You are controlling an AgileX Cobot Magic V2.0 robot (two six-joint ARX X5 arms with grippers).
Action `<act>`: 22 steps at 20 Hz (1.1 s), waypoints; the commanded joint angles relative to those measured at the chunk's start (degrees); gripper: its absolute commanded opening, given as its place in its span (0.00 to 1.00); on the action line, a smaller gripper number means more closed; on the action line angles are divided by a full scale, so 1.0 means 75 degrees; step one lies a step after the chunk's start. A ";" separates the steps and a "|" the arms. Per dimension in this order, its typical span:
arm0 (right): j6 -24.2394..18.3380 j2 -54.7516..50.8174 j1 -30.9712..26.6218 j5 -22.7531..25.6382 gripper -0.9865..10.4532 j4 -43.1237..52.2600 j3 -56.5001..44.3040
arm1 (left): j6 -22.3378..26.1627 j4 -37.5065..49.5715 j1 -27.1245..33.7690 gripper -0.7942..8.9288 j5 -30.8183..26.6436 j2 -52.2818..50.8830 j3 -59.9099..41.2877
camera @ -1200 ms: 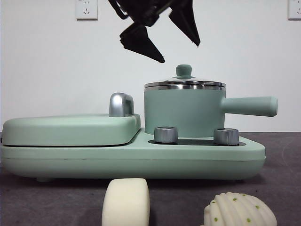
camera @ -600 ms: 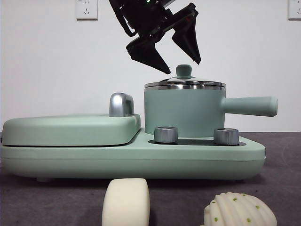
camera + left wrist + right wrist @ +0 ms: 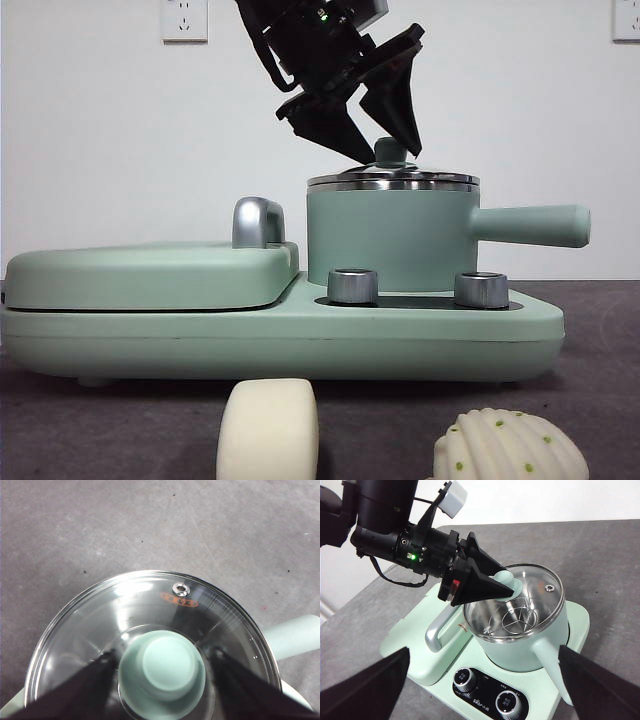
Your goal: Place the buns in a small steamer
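Left tool [image 3: 385, 148] open, jaws straddling the green knob [image 3: 165, 664] of the small steamer [image 3: 392, 238], lid in place.

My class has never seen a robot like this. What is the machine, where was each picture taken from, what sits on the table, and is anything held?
It is a robot with two arms, each ending in a gripper of two black jaws. One picture looks level across the table; the other two come from cameras on each wrist. On the table stands a mint-green cooker carrying the small steamer with its glass lid on. Two toy buns, a smooth bun and a ribbed bun, lie in front. The left gripper has its open jaws on either side of the lid's knob, not closed. The right gripper waits, open. Nothing is held.
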 commanded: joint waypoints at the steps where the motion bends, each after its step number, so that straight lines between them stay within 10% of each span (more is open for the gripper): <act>1: 0.0023 0.0029 0.0017 -0.0026 0.50 0.0064 0.0119 | 0.0184 0.0061 -0.0076 0.31 -0.0090 0.0221 0.0198; 8: 0.0023 0.0029 0.0017 -0.0026 0.50 0.0061 0.0119 | 0.0224 -0.0041 -0.0099 0.09 -0.0184 0.0289 0.0201; 22: 0.0175 0.0087 0.0055 -0.0026 0.50 -0.0041 0.0119 | 0.0256 -0.2133 0.0020 0.09 -0.0184 0.0082 0.3037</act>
